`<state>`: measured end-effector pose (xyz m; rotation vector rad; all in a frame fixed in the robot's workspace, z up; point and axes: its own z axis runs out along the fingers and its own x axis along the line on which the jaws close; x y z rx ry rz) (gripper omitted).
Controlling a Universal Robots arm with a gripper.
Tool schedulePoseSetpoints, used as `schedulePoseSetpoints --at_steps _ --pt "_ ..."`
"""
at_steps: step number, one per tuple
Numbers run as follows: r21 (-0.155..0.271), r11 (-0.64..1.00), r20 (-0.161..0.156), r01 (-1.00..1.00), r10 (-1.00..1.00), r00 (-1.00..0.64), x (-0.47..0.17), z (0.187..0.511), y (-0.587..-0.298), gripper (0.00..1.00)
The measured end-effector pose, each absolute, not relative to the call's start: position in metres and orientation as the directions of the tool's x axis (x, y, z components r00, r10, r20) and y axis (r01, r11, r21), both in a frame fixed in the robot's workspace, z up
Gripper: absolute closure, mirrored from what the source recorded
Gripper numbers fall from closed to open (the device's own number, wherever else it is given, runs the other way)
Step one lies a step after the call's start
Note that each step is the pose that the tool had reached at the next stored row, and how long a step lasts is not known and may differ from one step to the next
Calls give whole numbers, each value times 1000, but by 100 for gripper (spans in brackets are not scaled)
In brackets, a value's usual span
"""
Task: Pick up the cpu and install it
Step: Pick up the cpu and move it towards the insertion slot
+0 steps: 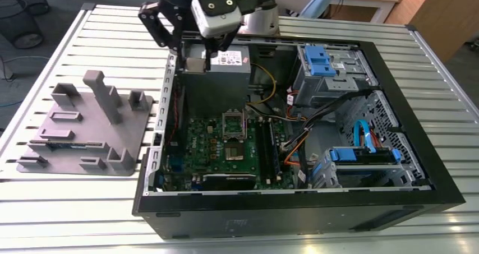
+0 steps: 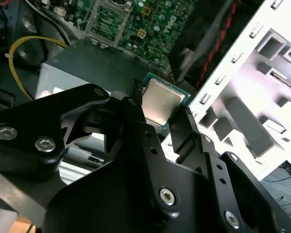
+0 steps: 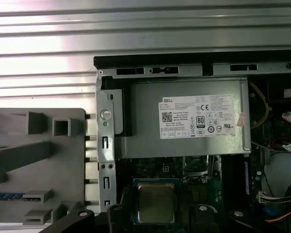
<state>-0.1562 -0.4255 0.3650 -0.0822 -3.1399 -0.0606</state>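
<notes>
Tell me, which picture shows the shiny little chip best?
The first wrist view: the cpu faces the camera flat-on, silver top and green edge clear. The second wrist view shows it tilted, pinched in the claw. The exterior view shows it as a tiny square above the computer case.

**Cpu (image 1: 195,65) up over the open case (image 1: 419,130)**

Pinched in the gripper (image 1: 196,56), right above the power supply (image 1: 217,80). Well apart from it, down on the motherboard (image 1: 210,147), the socket frame (image 1: 233,124). Over on the exterior view's left, grey tray (image 1: 82,125) flat on the slatted table (image 1: 75,209).
</notes>
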Motion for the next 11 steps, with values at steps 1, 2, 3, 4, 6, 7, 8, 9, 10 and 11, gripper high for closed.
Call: schedulePoseSetpoints --at_steps 1,2,3,4,6,7,8,9,10,11 --pt "39 998 1 52 52 -999 -152 365 -425 53" --pt "39 998 1 52 52 -999 -147 365 -425 53" --pt "39 998 2 52 52 -999 -143 365 -425 53" --pt "39 998 2 52 52 -999 -138 365 -425 53" --pt "39 998 2 52 52 -999 -129 365 -425 53" --pt "39 998 2 52 52 -999 -120 365 -426 53" --pt "39 998 3 52 52 -999 -115 365 -425 53" --pt "39 998 3 52 52 -999 -111 365 -425 53" --pt "39 998 3 52 52 -999 -106 365 -425 53" --pt "39 998 3 52 52 -999 -102 365 -425 53"
